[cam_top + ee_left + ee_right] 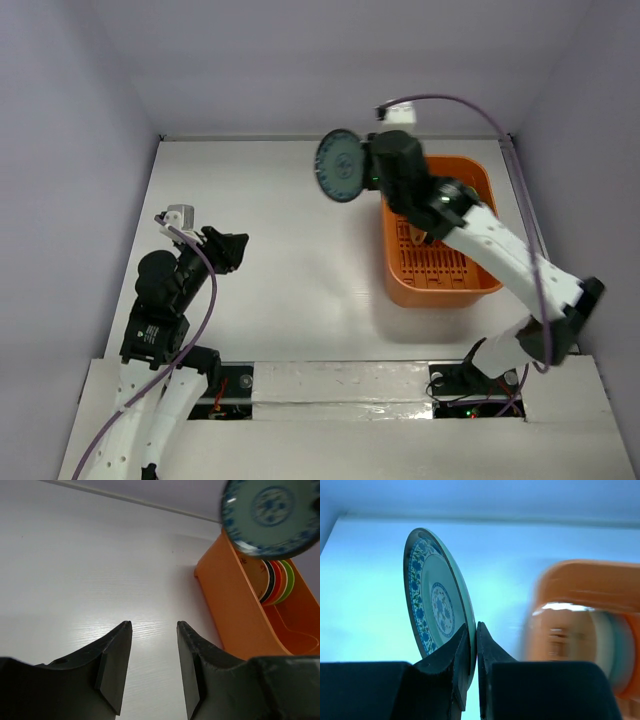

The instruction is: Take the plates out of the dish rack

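Observation:
My right gripper (366,166) is shut on the rim of a blue-green patterned plate (340,166), held on edge in the air just left of the orange dish rack (440,285). In the right wrist view the plate (432,602) stands between my fingers and the rack (585,615) is blurred at the right. In the left wrist view the held plate (270,515) hangs above the rack (235,610), where cream, orange-red and lime green plates (277,582) stand on edge. My left gripper (154,625) is open and empty over the table at the left (228,250).
The white table (290,250) is walled by pale panels at the back and sides. A purple cable (470,105) loops above the right arm. The rack stands near the right wall.

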You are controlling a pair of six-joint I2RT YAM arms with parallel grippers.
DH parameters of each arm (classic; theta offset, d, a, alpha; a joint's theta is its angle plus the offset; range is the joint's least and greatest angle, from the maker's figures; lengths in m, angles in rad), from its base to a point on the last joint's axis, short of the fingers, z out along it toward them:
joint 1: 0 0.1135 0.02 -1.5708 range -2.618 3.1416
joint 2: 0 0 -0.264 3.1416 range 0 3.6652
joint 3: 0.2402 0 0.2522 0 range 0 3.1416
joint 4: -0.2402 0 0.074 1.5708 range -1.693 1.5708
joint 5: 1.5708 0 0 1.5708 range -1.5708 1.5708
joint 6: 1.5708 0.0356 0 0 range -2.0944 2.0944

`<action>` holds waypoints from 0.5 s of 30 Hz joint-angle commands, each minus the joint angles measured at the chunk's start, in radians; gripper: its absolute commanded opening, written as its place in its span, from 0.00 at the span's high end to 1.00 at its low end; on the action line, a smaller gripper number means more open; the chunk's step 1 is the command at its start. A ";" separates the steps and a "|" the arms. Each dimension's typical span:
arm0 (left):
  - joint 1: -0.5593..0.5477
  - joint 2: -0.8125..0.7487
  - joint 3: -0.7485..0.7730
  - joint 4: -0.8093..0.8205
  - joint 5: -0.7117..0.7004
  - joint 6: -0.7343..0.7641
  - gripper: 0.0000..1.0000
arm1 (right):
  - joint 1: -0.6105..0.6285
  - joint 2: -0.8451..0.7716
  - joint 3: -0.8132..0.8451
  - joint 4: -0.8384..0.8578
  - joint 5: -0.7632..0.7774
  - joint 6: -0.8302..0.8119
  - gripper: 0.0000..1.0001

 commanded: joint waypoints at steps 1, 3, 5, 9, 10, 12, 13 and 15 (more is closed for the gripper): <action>0.003 -0.010 0.006 0.018 -0.038 -0.006 0.63 | 0.073 0.186 0.003 0.163 -0.183 0.076 1.00; 0.012 -0.010 0.006 0.018 -0.045 -0.008 0.64 | 0.093 0.300 0.033 0.190 -0.228 0.093 1.00; 0.012 -0.012 0.010 0.018 -0.047 -0.007 0.65 | 0.109 0.371 0.066 0.224 -0.235 0.129 1.00; 0.012 -0.007 0.010 0.014 -0.053 -0.006 0.70 | 0.119 0.518 0.067 0.275 -0.242 0.175 1.00; 0.012 -0.005 0.010 0.015 -0.053 -0.006 0.71 | 0.119 0.533 0.060 0.288 -0.240 0.185 1.00; 0.012 -0.005 0.008 0.018 -0.045 -0.005 0.75 | 0.119 0.554 0.032 0.310 -0.229 0.199 1.00; 0.012 -0.005 0.008 0.020 -0.044 -0.006 0.76 | 0.119 0.568 0.018 0.321 -0.228 0.207 1.00; 0.012 -0.005 0.006 0.021 -0.042 -0.006 0.77 | 0.119 0.585 -0.012 0.347 -0.228 0.219 1.00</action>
